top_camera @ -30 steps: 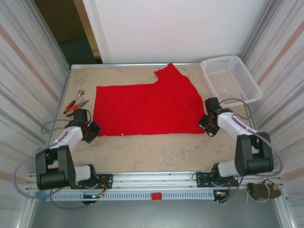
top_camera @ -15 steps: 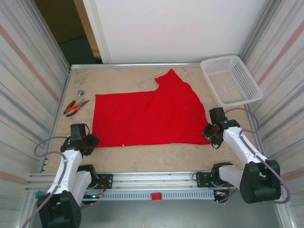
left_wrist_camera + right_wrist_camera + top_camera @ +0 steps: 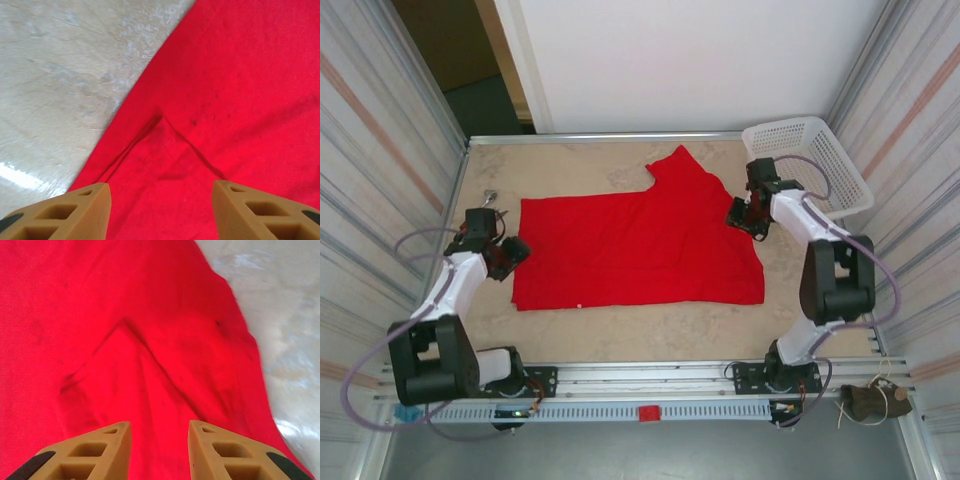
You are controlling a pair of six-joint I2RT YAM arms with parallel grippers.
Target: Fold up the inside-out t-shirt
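Note:
The inside-out t-shirt (image 3: 640, 245) lies spread flat on the table, bright red, with one sleeve pointing to the far side. My left gripper (image 3: 518, 252) sits over its left edge, my right gripper (image 3: 737, 217) over its right edge near the sleeve. In the left wrist view the left gripper (image 3: 160, 192) is open just above the red cloth (image 3: 225, 75), with a raised crease ahead of the fingers. In the right wrist view the right gripper (image 3: 159, 426) is open over the cloth (image 3: 100, 300), a narrower gap, with a peaked fold in front. Neither holds anything.
A white mesh basket (image 3: 810, 165) stands at the back right corner, close to the right arm. Pliers (image 3: 488, 200) lie at the left edge, partly behind the left arm. Metal frame walls close in both sides; bare tabletop (image 3: 640, 330) runs along the near side.
Both grippers were shut at the shirt's near corners, drew that edge nearer, and opened. They have since moved away from the bases to the shirt's side edges.

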